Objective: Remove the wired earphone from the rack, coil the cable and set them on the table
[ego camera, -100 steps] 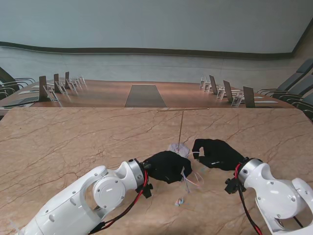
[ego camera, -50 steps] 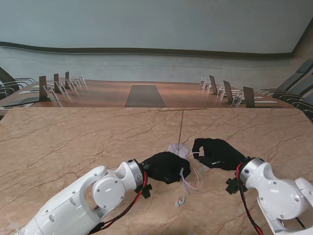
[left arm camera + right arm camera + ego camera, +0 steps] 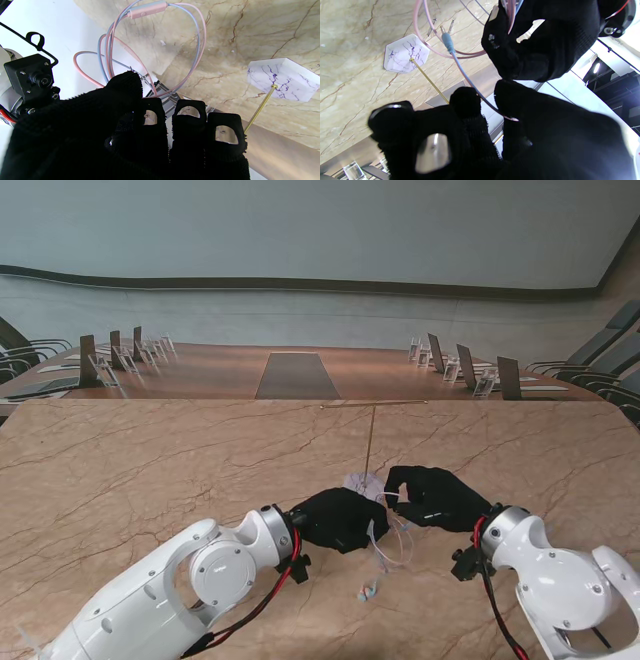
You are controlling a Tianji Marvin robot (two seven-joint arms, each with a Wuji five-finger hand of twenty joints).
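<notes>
Beige marble table (image 3: 150, 470) carries the rack, a thin brass rod (image 3: 370, 438) on a white marble base (image 3: 362, 483). Black-gloved left hand (image 3: 338, 519) and black-gloved right hand (image 3: 432, 497) meet just nearer than the base. Pink-and-blue wired earphone cable (image 3: 175, 50) hangs in loops from left fingers (image 3: 125, 82) clenched on it; right fingers (image 3: 466, 101) pinch one strand. Small earphone piece (image 3: 368, 591) lies on the table.
</notes>
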